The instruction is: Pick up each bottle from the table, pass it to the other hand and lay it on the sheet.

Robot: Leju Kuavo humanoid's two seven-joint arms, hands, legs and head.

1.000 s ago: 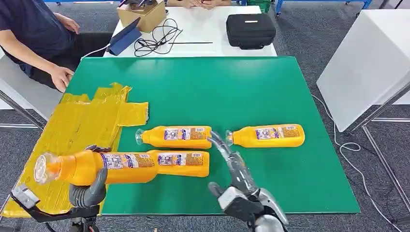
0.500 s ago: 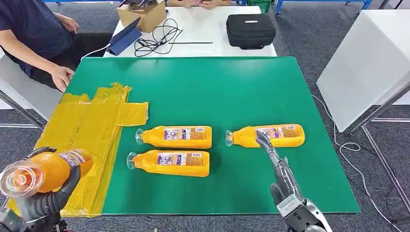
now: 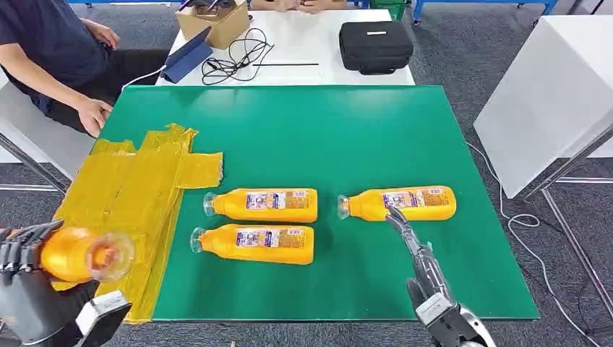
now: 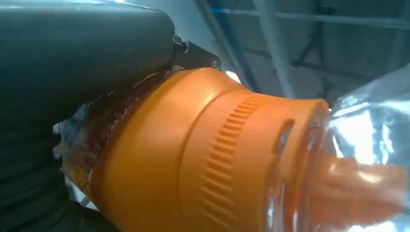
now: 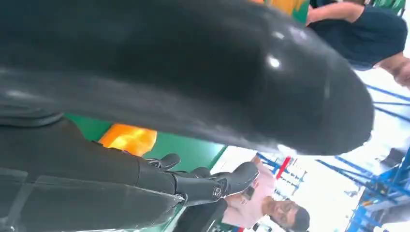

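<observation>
Left hand (image 3: 29, 289) grips an orange bottle (image 3: 76, 254), fingers wrapped round its body. The bottle's clear cap faces the camera and its long axis runs roughly toward the viewer, so it appears end-on; it is held just off the near corner of the yellow sheet (image 3: 130, 188).

Right hand (image 3: 423, 271) holds nothing; its fingers are extended and apart, and a fingertip (image 3: 394, 215) overlaps another bottle (image 3: 397, 203) in the view but is well above it.

Three bottles lie on their sides on the green table (image 3: 325, 130), all to the right of the sheet, long axes running left-right, caps pointing toward the sheet. Two (image 3: 262, 205) (image 3: 253, 244) lie side by side just beside it; the third is farther off.
</observation>
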